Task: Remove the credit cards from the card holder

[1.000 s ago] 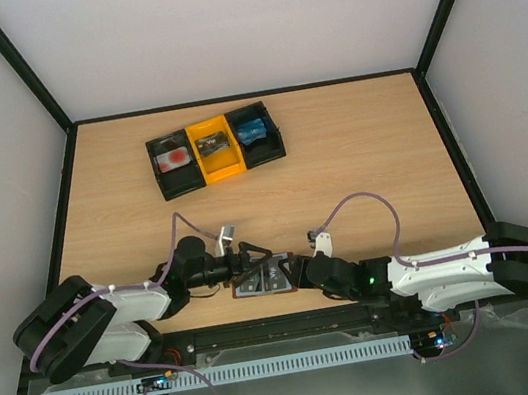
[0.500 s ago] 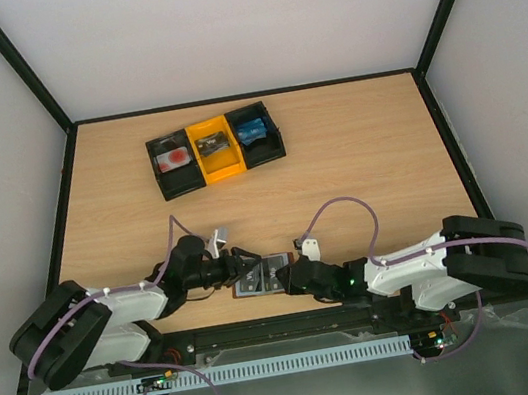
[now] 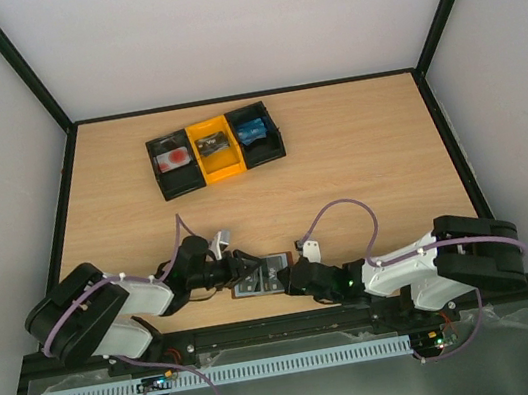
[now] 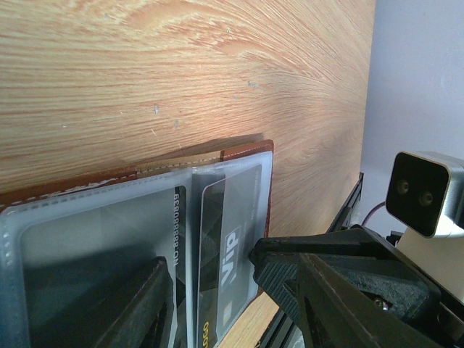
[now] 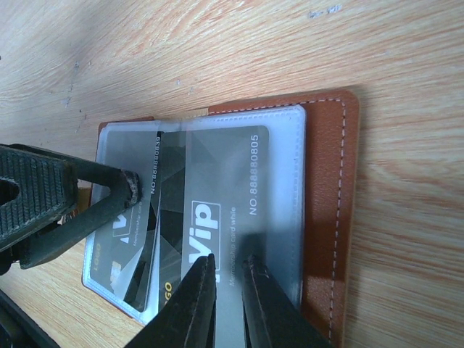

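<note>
We saw the card holder (image 5: 330,203) lying unfolded and flat on the table (image 3: 361,171), very close to its near edge. Only a narrow strip of wood was between the leather and the black rail (image 3: 265,327). The brown border with pale stitching reached out past the clear sleeves on the outer side. Inside the sleeves were two dark cards: the Vip card (image 5: 217,181) in one panel and a second card (image 5: 134,254) in the panel across the fold. The edges of the Vip card that we could see lay inside the edge of its sleeve.

The two arms reached in from both sides, and their grippers were close together over the holder, with little room between them. The left gripper (image 3: 243,268) had its jaws partly apart. One fingertip (image 5: 129,185) touched the sleeve over the second card, and we saw nothing clamped between the jaws. The right gripper (image 5: 230,259) had its jaws narrow, with only a thin slit between them, and its tips were down on the sleeve over the Vip card. We could not tell whether they pinched the sleeve or only pressed on it.

Toward the far side, a wide band of bare wood lay between the holder and the tray (image 3: 224,172). The tray stood well apart, near the far edge and a little left of the middle. More bare wood showed at the far right.
</note>
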Robot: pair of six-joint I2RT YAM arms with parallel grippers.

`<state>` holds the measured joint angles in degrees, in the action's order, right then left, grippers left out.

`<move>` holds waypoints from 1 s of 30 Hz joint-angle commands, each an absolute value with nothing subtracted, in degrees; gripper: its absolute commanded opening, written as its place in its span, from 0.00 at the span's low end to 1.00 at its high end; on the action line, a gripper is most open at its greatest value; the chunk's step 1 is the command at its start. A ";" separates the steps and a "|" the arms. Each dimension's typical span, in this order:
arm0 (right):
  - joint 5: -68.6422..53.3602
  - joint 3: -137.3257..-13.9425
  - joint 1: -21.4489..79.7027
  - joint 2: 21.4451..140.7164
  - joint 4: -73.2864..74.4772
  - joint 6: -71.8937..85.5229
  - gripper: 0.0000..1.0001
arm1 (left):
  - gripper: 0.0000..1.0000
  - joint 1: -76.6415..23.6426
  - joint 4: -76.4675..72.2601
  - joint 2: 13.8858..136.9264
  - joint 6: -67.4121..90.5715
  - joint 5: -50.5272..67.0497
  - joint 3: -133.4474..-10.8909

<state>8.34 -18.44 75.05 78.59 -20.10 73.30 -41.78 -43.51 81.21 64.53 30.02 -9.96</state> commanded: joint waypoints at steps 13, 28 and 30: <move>9.92 -19.58 75.37 81.05 -16.29 72.26 0.09 | 0.48 -42.78 -46.99 85.11 63.70 29.44 -9.90; 9.09 -18.25 75.36 81.89 -17.24 73.47 0.03 | 0.23 -44.30 -54.36 90.02 66.91 29.10 -9.11; 9.27 -18.17 75.35 81.75 -17.01 73.60 0.03 | 0.18 -44.22 -54.50 89.71 67.19 28.81 -8.75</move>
<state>9.08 -19.59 75.02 80.75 -19.77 72.71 -43.99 -52.23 89.36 66.94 29.39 -9.80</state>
